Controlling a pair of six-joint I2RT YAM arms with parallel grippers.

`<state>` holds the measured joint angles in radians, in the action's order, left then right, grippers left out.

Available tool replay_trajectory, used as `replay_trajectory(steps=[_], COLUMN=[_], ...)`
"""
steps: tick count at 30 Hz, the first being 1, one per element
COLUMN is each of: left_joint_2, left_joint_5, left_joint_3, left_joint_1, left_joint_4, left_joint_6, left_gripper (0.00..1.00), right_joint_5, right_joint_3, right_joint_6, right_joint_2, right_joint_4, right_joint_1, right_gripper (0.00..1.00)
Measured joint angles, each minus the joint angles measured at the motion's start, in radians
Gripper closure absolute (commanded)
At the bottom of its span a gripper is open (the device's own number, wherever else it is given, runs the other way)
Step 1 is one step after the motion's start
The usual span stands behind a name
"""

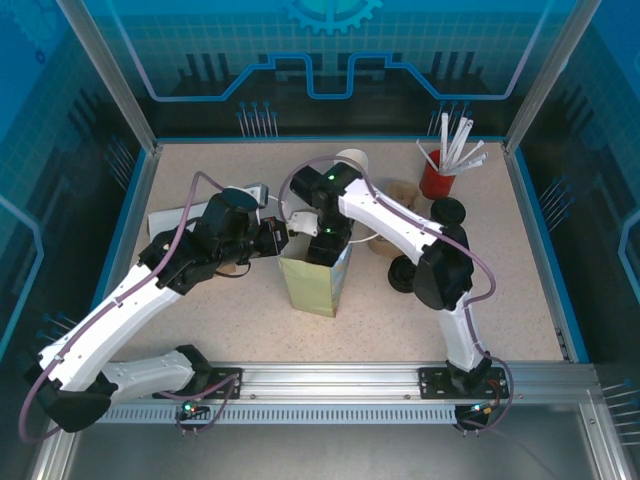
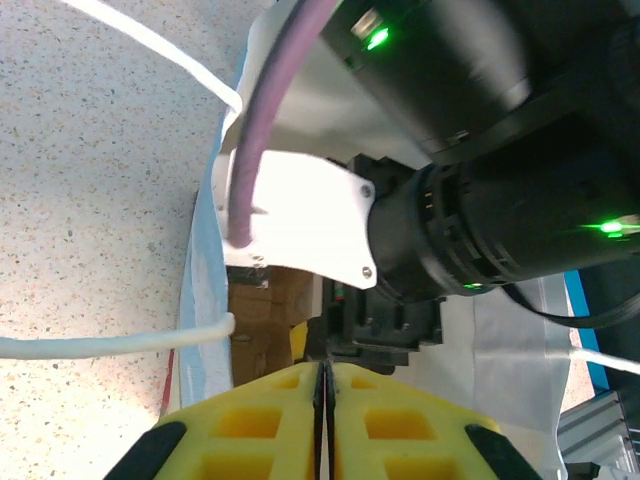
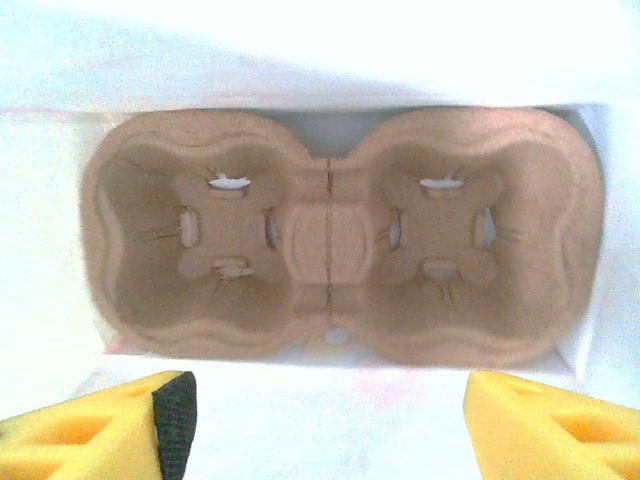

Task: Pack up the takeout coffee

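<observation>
Hidden from where I stand: the takeout coffee (image 1: pixel 401 272) is hard to pick out. The best match is a round black-topped shape on the table farther back, near the red cup of straws. It sits tight against the right arm's elbow, which covers part of it, and I can't make out any green wall.
Also unclear: a second black round thing (image 1: pixel 450 211) lies just right of the paper bag. From above the two look much alike.
Left gripper (image 2: pixel 322 372): the yellow pads are pressed flat together with only a hairline seam between them. From overhead its tip sits at the bag's left rim. I can't tell whether paper is nipped in the seam.
Right gripper (image 3: pixel 330 382): it hangs over the bag's mouth with its two yellow fingertips far apart. Nothing is between them and they touch nothing.
Inside the bag: a brown pulp two-cup carrier (image 3: pixel 330 235) lies flat on the bottom with both wells bare. Its long side runs across the bag's length.
Coffee's place: out on the table near the red cup of straws, not in the carrier.
Coffee's pointing: if that shape is it, the lid faces up and the cup stands upright, with its long axis vertical. I can't be sure.
</observation>
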<state>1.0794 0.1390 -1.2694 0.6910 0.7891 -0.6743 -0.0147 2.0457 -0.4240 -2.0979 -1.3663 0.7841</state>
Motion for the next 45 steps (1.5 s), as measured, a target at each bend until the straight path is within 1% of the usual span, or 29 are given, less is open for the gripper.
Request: replay_trajectory(steps=[3, 6, 8, 10, 14, 19, 24, 26, 28, 30, 34, 39, 45], left_joint_2=[0.0, -0.003, -0.009, -0.023, -0.064, -0.13, -0.17, -0.174, -0.174, -0.174, -0.175, -0.169, -0.118], left_joint_5=[0.0, 0.003, 0.005, 0.01, 0.028, 0.074, 0.116, 0.127, 0.135, 0.143, 0.153, 0.153, 0.152], left_joint_3=[-0.004, -0.019, -0.032, -0.044, -0.064, -0.093, -0.099, -0.099, -0.099, -0.099, -0.099, -0.099, -0.115], left_joint_1=[0.0, 0.0, 0.0, 0.0, 0.0, 0.0, 0.0, 0.0, 0.0, -0.002, -0.013, -0.036, -0.044], left_joint_4=[0.01, 0.023, 0.032, 0.042, 0.056, 0.09, 0.109, 0.113, 0.116, 0.121, 0.124, 0.127, 0.143], left_joint_6=[0.003, 0.003, 0.005, 0.014, 0.019, 0.018, 0.022, 0.024, 0.028, 0.03, 0.046, 0.05, 0.064], left_gripper=[0.76, 0.69, 0.61, 0.57, 0.52, 0.45, 0.33, 0.3, 0.28, 0.25, 0.23, 0.23, 0.22], right_joint_5=[0.006, 0.022, 0.032, 0.044, 0.053, 0.053, 0.06, 0.063, 0.066, 0.062, 0.045, 0.042, 0.045], right_joint_3=[0.024, 0.053, 0.078, 0.108, 0.186, 0.301, 0.323, 0.322, 0.299, 0.248, 0.089, -0.133, -0.362], right_joint_6=[0.007, 0.014, 0.021, 0.029, 0.04, 0.074, 0.119, 0.14, 0.164, 0.192, 0.245, 0.307, 0.384], right_joint_2=[0.023, 0.039, 0.048, 0.062, 0.08, 0.099, 0.181, 0.228, 0.29, 0.37, 0.543, 0.742, 0.907], right_joint_4=[-0.014, -0.024, -0.03, -0.033, -0.05, -0.061, -0.027, 0.0, 0.04, 0.086, 0.186, 0.301, 0.382], right_joint_1=[-0.003, -0.008, -0.013, -0.019, -0.033, -0.06, -0.092, -0.103, -0.11, -0.117, -0.139, -0.191, -0.271], right_gripper=[0.21, 0.18, 0.15, 0.14, 0.13, 0.13, 0.12, 0.1, 0.07, 0.0, 0.0, 0.0, 0.0])
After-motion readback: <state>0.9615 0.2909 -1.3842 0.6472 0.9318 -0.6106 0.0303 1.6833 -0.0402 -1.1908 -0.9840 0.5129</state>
